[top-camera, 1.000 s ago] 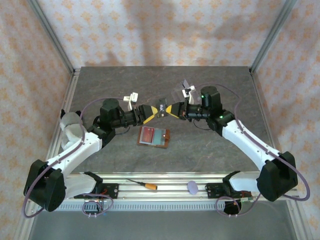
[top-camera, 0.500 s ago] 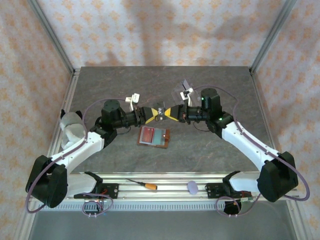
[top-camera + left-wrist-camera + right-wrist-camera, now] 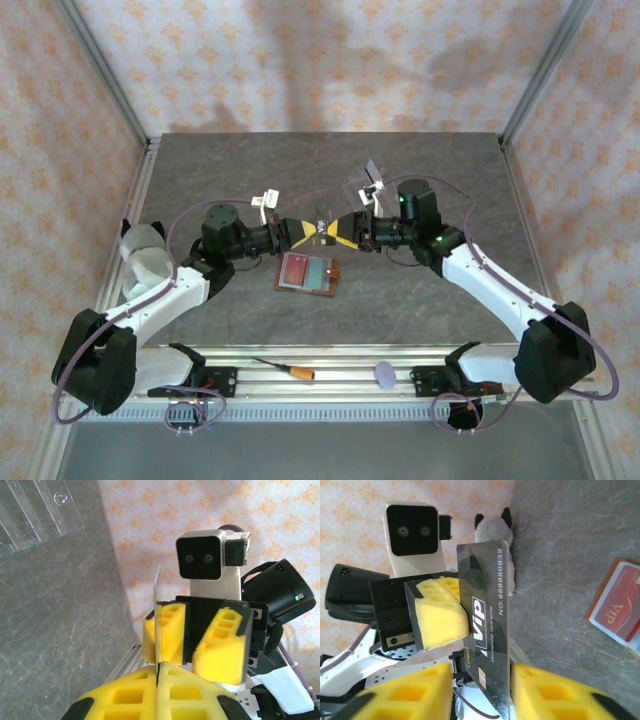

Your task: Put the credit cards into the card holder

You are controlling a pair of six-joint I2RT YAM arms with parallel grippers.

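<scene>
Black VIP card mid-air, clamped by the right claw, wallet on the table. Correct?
No. The left claw clamps the card; the right claw stands open around it, as the right wrist view shows. The card is mid-air and the wallet lies on the table.

The red card (image 3: 620, 612) and card holder (image 3: 590, 614) run off the right wrist view's edge. The dark card (image 3: 157, 605) shows its printed face.
</scene>
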